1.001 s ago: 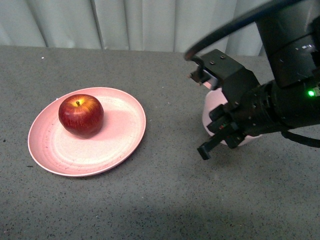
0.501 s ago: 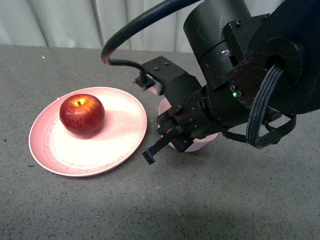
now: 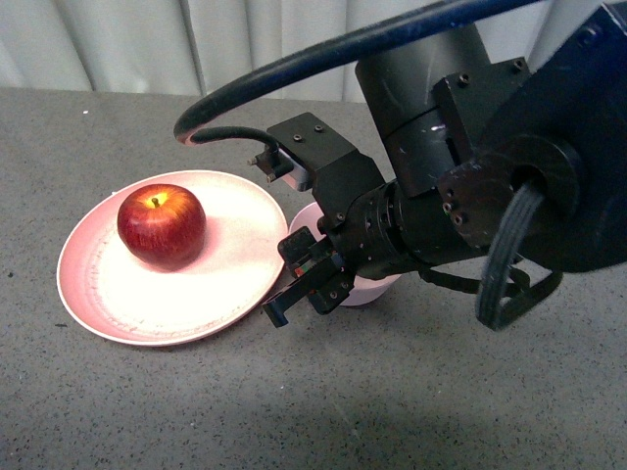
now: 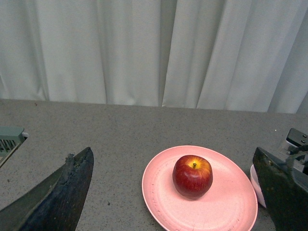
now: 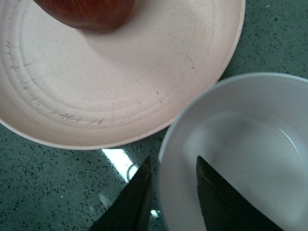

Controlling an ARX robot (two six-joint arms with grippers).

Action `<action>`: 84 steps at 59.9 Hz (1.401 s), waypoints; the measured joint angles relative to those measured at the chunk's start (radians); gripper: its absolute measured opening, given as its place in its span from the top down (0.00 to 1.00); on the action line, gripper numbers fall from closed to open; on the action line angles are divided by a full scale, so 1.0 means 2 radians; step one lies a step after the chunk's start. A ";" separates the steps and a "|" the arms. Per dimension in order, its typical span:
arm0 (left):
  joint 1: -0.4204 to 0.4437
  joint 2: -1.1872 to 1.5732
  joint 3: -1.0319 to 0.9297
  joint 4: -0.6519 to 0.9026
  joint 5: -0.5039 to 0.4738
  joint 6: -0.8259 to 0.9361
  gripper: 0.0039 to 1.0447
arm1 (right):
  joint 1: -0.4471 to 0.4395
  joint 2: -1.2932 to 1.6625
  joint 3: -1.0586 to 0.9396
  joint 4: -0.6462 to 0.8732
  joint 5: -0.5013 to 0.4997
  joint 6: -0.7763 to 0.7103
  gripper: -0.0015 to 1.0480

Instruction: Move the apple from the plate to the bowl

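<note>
The dark red apple [image 3: 161, 225] sits on the salmon-pink plate [image 3: 108, 299] at the left of the front view. My right gripper [image 3: 312, 279] is opening at the rim of the pale pink bowl [image 3: 304, 219], which stands just right of the plate and is mostly hidden by the arm. In the right wrist view the fingers [image 5: 139, 202] loosely straddle the bowl's wall [image 5: 166, 144], one inside, one outside, with the plate [image 5: 110, 91] and the apple's underside [image 5: 86, 12] close by. In the left wrist view my left gripper [image 4: 175, 192] is open, well short of the apple [image 4: 192, 175] on the plate [image 4: 216, 211].
A grey speckled table top [image 3: 294, 411] carries everything. A pale curtain [image 3: 245, 44] hangs behind the table's far edge. The right arm's thick black cable [image 3: 323, 59] arcs above the plate's right side.
My right gripper has dragged the bowl leftward across the table, from the right side until its rim sits next to the plate's right edge. The apple and plate have not moved.
</note>
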 joint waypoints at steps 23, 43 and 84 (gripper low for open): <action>0.000 0.000 0.000 0.000 0.000 0.000 0.06 | -0.051 -0.129 -0.160 0.249 0.113 0.118 0.08; 0.000 0.000 0.000 0.000 0.000 0.000 0.06 | -0.136 -0.319 -0.348 0.452 0.271 0.103 0.39; 0.000 0.000 0.000 0.000 0.000 0.000 0.06 | -0.249 -0.624 -0.487 0.280 0.148 0.093 0.99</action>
